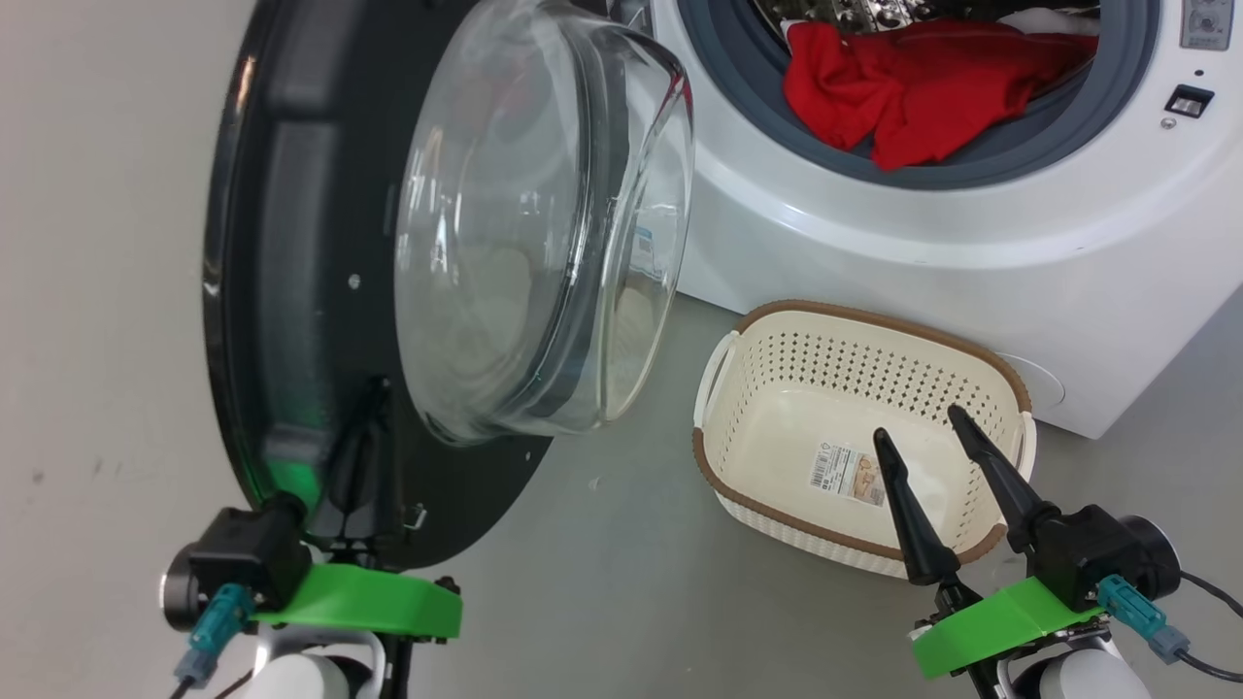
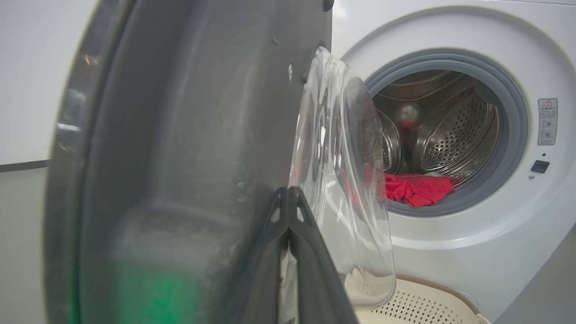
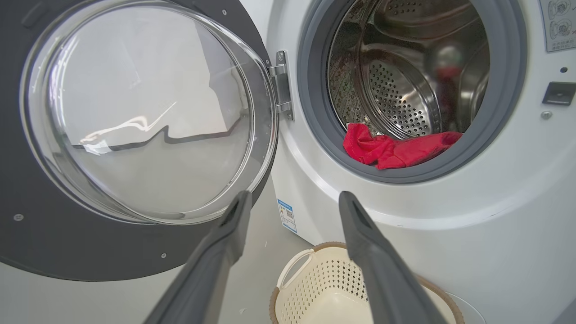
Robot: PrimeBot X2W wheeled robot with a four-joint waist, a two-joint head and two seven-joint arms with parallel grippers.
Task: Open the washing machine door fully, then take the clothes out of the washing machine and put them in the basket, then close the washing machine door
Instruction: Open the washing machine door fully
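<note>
Low at the left of the head view, the left gripper (image 1: 372, 403) has its two dark fingers pressed shut together with nothing between them. Their tips lie up against the inner face of the washing machine door (image 1: 291, 243), on the black rim just below the bulging glass bowl (image 1: 534, 223); whether they actually touch the rim I cannot tell. That door stands wide open on its hinge (image 3: 281, 85), away from the washing machine (image 1: 874, 252), its inner side turned toward the robot. At the lower right, the right gripper (image 1: 921, 425) has its fingers spread wide and empty, tips pointing up over the near part of the basket (image 1: 864, 325), above it and apart from it. The basket sits on the grey floor (image 1: 602, 582) just in front of the machine, below the drum opening, with a label sticker (image 1: 848, 473) on its bare bottom. The clothes (image 1: 913, 87) lie at the front lip of the steel drum (image 3: 405, 90), a red heap draped onto the grey-blue gasket (image 1: 1097, 126) with a bit of white (image 1: 1044, 19) behind. They are well apart from both pairs of fingers: beyond the basket from the right gripper, and past the glass bowl from the left.
</note>
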